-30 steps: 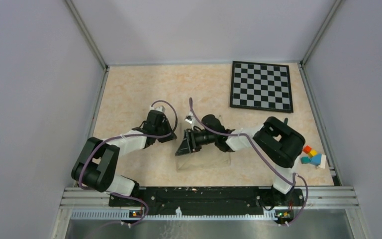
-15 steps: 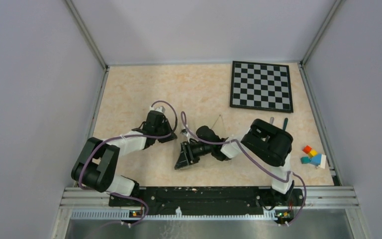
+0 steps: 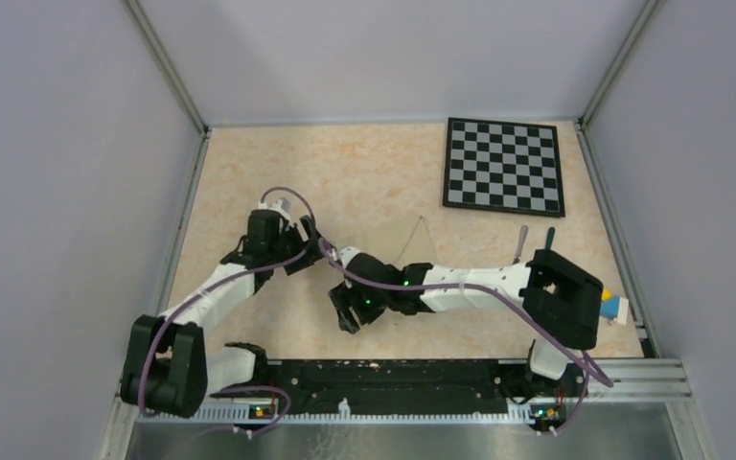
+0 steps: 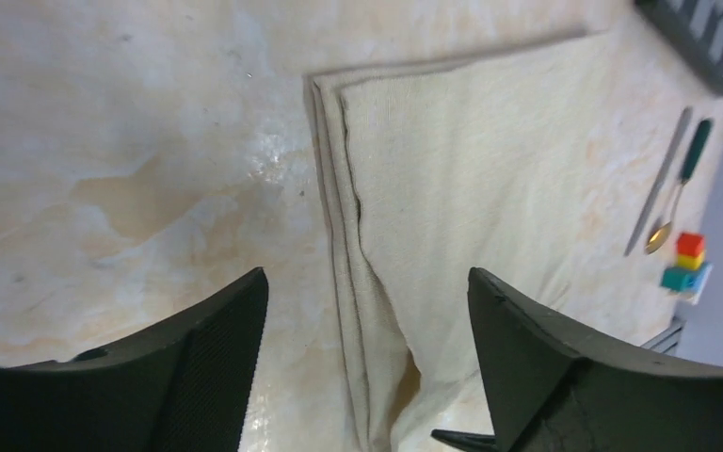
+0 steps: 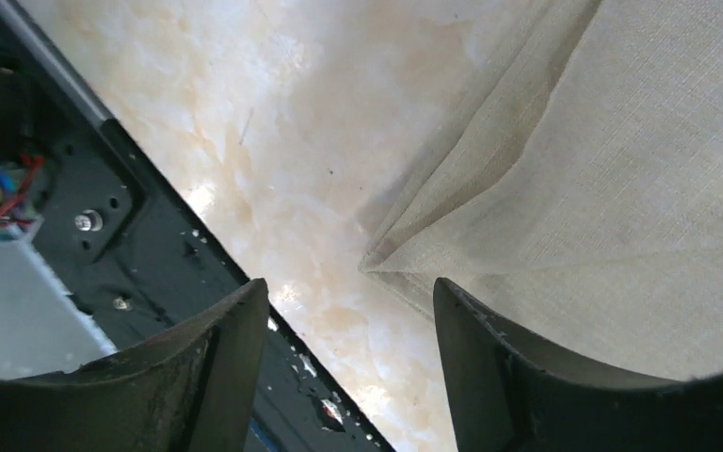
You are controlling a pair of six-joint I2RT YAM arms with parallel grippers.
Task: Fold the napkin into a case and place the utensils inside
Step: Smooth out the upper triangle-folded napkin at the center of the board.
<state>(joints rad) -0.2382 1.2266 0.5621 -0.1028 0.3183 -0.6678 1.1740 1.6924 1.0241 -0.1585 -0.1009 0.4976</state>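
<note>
You are in the folding step, by my read: the napkin [image 4: 471, 179] lies flat mid-bench as a broad panel with layered edges along its 9 o'clock side, not yet a narrow case. The knife [image 4: 657, 184] and spoon [image 4: 678, 193] lie side by side on the bare bench [image 4: 132, 113], well apart from the cloth at its 3 o'clock and just beside the blocks [image 4: 685, 264]. Your left claw [image 4: 367, 278] is spread wide and holds nothing. It hovers over the folded edge near the cloth's 10 o'clock corner, one finger over bare bench and the other over cloth. Your right claw [image 5: 350, 282] is likewise wide and empty, poised over the 7 o'clock corner, where the layers meet in a point close to the bench's near rail. The next move probably calls for both claws to come down together and pinch all the layers at their own corners. Then carry that edge evenly toward 3 o'clock, so the fold lands straight. Bite deep enough to catch the lowest layer. The edge shows several plies that sit slightly staggered, so a shallow pinch could lift only the top one and open the fold. Keep the two claws level with each other, or the soft cloth will skew.
</note>
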